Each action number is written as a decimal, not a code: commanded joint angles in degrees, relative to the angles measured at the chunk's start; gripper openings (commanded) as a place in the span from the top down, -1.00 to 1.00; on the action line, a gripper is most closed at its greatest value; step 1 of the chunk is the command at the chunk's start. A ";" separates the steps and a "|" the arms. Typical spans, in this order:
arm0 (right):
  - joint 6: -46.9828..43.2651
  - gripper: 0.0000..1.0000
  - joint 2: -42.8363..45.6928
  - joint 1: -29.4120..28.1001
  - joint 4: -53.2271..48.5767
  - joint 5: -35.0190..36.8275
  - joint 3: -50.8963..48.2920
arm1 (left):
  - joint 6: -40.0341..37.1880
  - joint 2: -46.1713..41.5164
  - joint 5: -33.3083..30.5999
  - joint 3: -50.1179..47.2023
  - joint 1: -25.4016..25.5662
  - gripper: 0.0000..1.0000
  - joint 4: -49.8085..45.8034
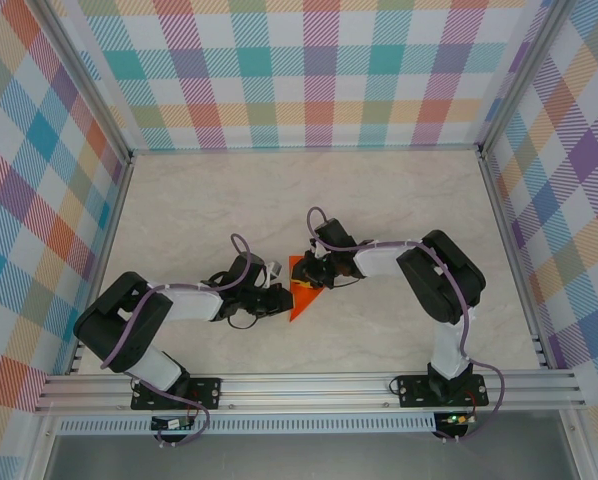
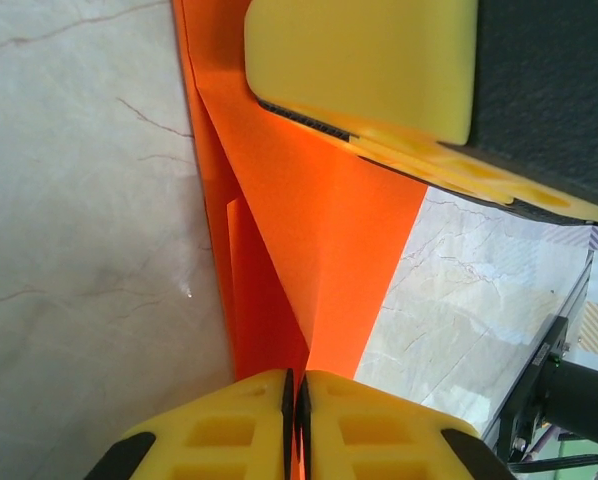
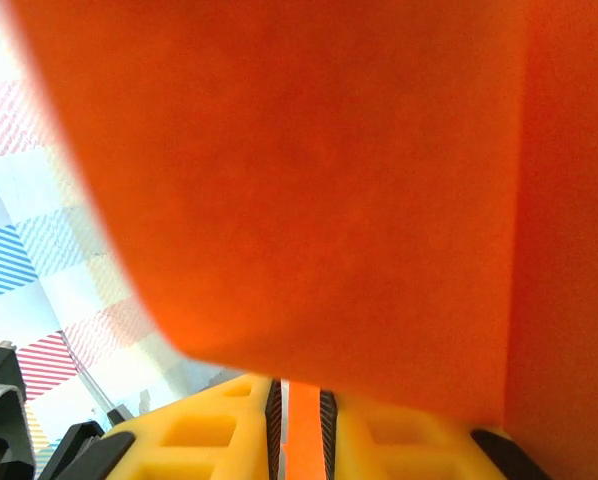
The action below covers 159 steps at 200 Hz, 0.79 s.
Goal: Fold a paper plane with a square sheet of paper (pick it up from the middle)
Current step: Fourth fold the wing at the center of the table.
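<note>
The paper plane (image 1: 301,296) is a bright orange folded wedge at the middle of the table, its point toward the near edge. My left gripper (image 1: 282,298) comes at it from the left. In the left wrist view the yellow jaws (image 2: 297,420) are shut on the paper's (image 2: 319,250) folded edge, and creases fan out ahead. My right gripper (image 1: 316,273) reaches in from the right at the paper's far end. In the right wrist view it (image 3: 301,430) is partly open around a strip of the orange sheet (image 3: 309,180). One of its yellow fingers (image 2: 369,60) presses on the paper.
The pale marble tabletop (image 1: 399,210) extends around the paper on all sides. Checkered walls (image 1: 279,70) enclose the back and both sides. An aluminium rail (image 1: 309,385) with both arm bases runs along the near edge.
</note>
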<state>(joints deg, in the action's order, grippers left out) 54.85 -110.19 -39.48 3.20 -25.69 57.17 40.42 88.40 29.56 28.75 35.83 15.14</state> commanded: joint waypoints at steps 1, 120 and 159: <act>-0.56 0.58 -1.78 -0.25 -0.91 -1.32 0.65 | 0.42 1.32 1.96 0.25 -0.59 0.81 0.61; -1.34 0.51 3.38 -0.15 -2.65 0.74 1.83 | 2.93 4.76 -0.03 -1.60 -0.60 1.00 -2.00; -1.41 0.48 6.48 -0.17 -1.76 2.23 0.41 | 2.70 4.76 -0.69 -1.86 -0.59 1.00 -2.66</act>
<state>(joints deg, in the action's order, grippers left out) 54.41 -107.15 -39.48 1.21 -24.49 58.13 42.87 91.07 30.96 28.67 35.79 16.69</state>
